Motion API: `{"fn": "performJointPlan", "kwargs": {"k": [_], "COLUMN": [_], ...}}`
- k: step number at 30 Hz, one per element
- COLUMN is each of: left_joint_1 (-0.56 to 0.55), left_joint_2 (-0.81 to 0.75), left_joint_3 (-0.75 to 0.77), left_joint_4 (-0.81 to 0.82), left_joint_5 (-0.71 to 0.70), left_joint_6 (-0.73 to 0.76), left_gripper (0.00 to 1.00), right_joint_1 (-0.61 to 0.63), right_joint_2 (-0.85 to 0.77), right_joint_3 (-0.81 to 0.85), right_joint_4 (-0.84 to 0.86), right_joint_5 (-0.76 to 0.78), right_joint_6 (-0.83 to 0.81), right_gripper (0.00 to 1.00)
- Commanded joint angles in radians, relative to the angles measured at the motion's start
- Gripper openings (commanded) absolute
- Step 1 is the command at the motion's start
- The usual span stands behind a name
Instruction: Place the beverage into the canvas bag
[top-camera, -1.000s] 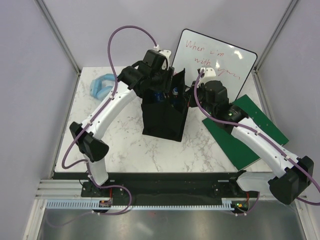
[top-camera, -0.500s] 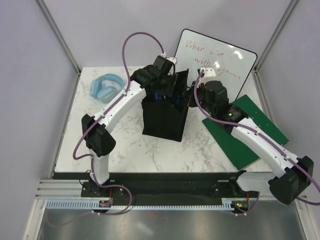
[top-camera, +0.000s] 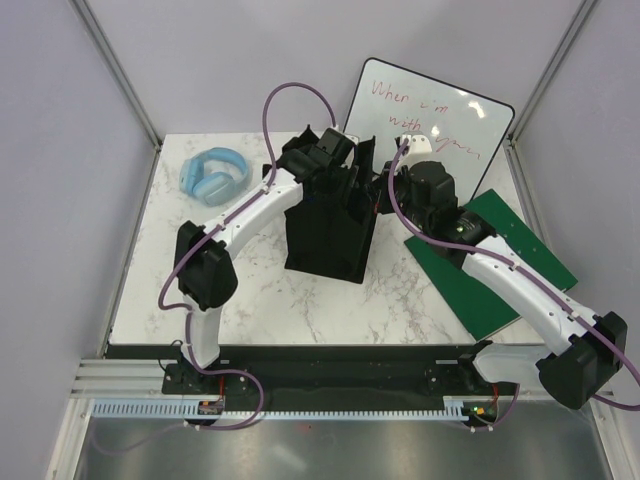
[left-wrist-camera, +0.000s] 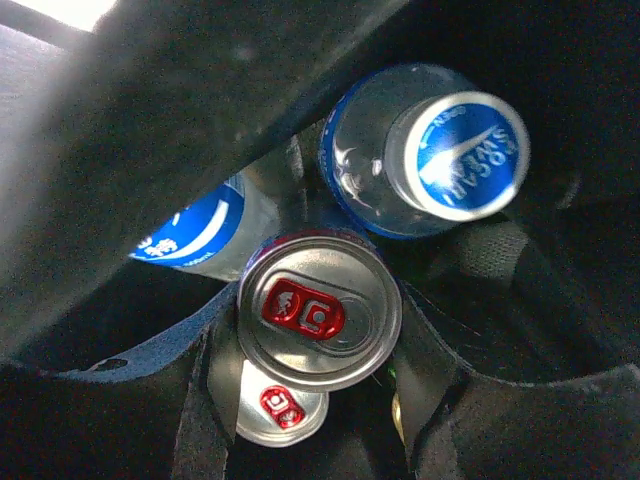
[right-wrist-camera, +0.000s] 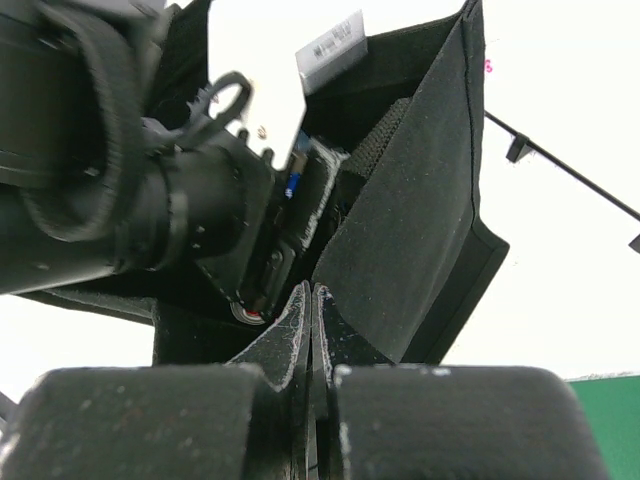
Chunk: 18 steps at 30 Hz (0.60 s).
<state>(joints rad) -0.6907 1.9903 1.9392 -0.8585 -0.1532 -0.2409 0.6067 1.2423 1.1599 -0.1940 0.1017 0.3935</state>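
The black canvas bag (top-camera: 325, 235) stands upright mid-table. My left gripper (top-camera: 338, 178) reaches down into its open top. In the left wrist view the left gripper (left-wrist-camera: 318, 335) is shut on a silver can with a red tab (left-wrist-camera: 318, 318), one finger (left-wrist-camera: 215, 365) on each side. Below it inside the bag are a second can (left-wrist-camera: 275, 405) and two blue-capped water bottles (left-wrist-camera: 445, 150) (left-wrist-camera: 195, 235). My right gripper (top-camera: 380, 190) is at the bag's right top edge, and in the right wrist view it (right-wrist-camera: 312, 300) is shut on the bag's fabric rim (right-wrist-camera: 410, 210).
Blue headphones (top-camera: 212, 172) lie at the back left. A whiteboard (top-camera: 430, 115) leans at the back behind the bag. A green board (top-camera: 490, 265) lies under the right arm at the right.
My left arm has swung right and lowered its gripper into the bag's mouth, uncovering the headphones. The right arm and the bag have not moved.
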Motion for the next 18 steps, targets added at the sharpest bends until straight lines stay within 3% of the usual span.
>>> {"fn": "performJointPlan", "kwargs": {"k": [1,3,7,13,18], "left_joint_1": [0.003,0.003,0.003,0.003,0.003], "left_joint_2": [0.008,0.007,0.001,-0.031,-0.079], "left_joint_3": [-0.019,-0.026,-0.026,0.0,0.073], "left_joint_4": [0.078,0.076,0.07,0.033,-0.01], "left_joint_5": [-0.04,-0.04,-0.029,-0.014,0.015], "left_joint_6": [0.015,0.015,0.022,0.015,0.002], "left_gripper": [0.03,0.06,0.41,0.68,0.77], "right_joint_1": [0.005,0.005,0.005,0.005,0.007], "right_joint_2": [-0.027,-0.027,-0.026,-0.026,-0.027], "right_joint_3": [-0.012,-0.012,-0.012,-0.014,-0.014], "right_joint_4": [0.025,0.025,0.025,0.025,0.024], "right_joint_5": [-0.013,-0.011,-0.013,-0.011,0.001], "right_joint_6": [0.002,0.002,0.005,0.005,0.004], "right_gripper": [0.0,0.0,0.0,0.0,0.0]}}
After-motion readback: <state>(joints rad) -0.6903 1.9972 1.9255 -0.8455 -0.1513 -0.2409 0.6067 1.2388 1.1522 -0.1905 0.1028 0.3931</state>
